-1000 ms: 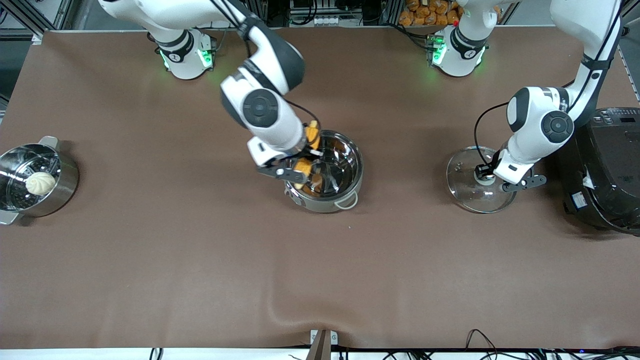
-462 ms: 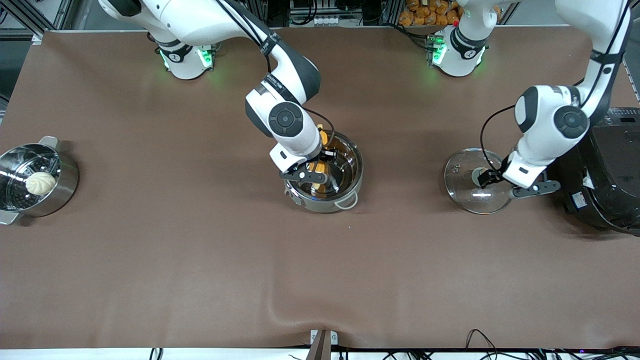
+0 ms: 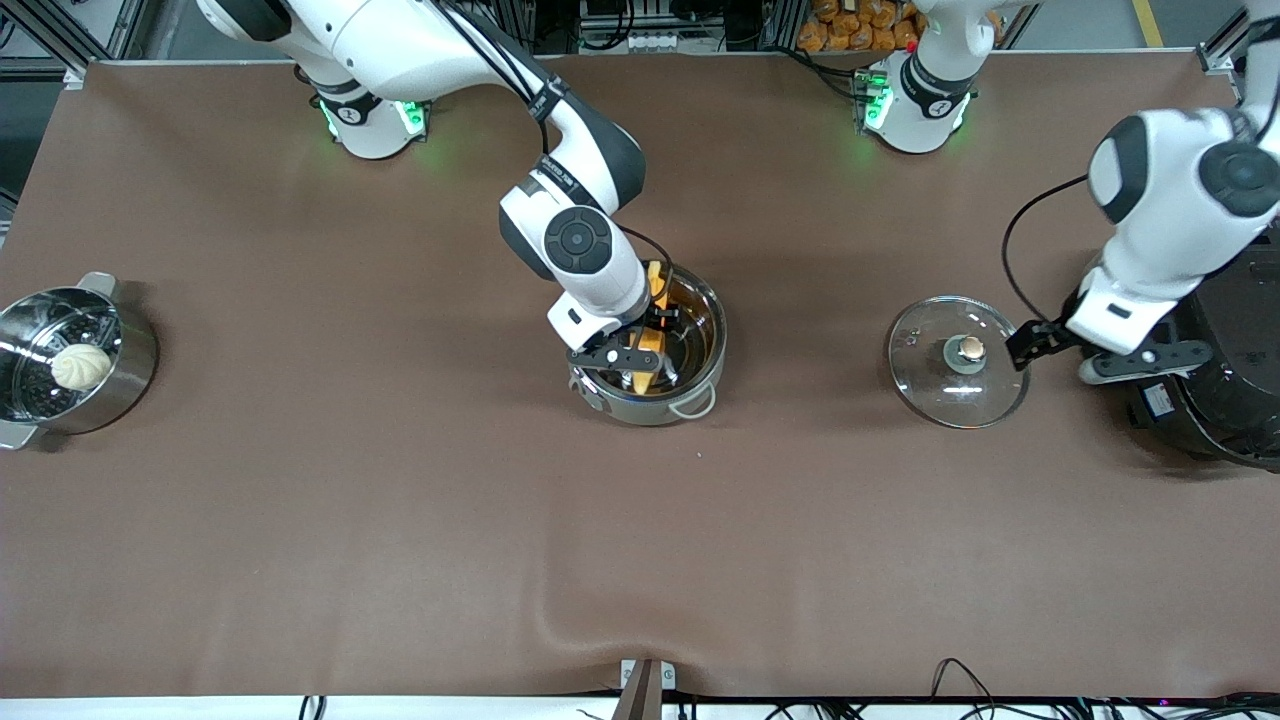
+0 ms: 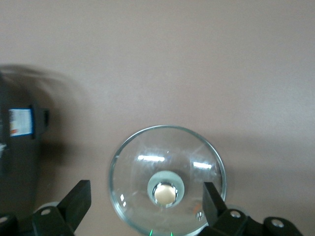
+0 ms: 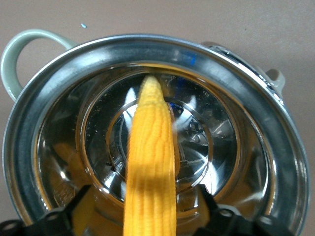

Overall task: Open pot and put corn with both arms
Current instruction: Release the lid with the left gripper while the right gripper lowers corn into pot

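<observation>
The steel pot [image 3: 690, 345] stands open at the table's middle. The corn [image 3: 648, 335] leans inside it, its tip on the pot's bottom [image 5: 150, 86]. My right gripper [image 3: 642, 352] hangs over the pot [image 5: 44, 118], open, with its fingers [image 5: 81, 209] apart on either side of the cob's thick end. The glass lid [image 3: 935, 370] lies flat on the table toward the left arm's end, its knob [image 3: 968, 348] up. My left gripper [image 3: 1040, 342] is open and empty, raised above the lid [image 4: 142, 162], with the knob [image 4: 166, 193] between its spread fingers [image 4: 78, 196] and below them.
A black rice cooker [image 3: 1225, 350] stands right beside the lid at the left arm's end and shows in the left wrist view [image 4: 19, 147]. A steel steamer pot [image 3: 130, 375] with a white bun [image 3: 80, 366] sits at the right arm's end.
My left gripper let go of the lid's knob and rose away toward the rice cooker. My right gripper moved farther over the pot and lowered the corn's tip into it.
</observation>
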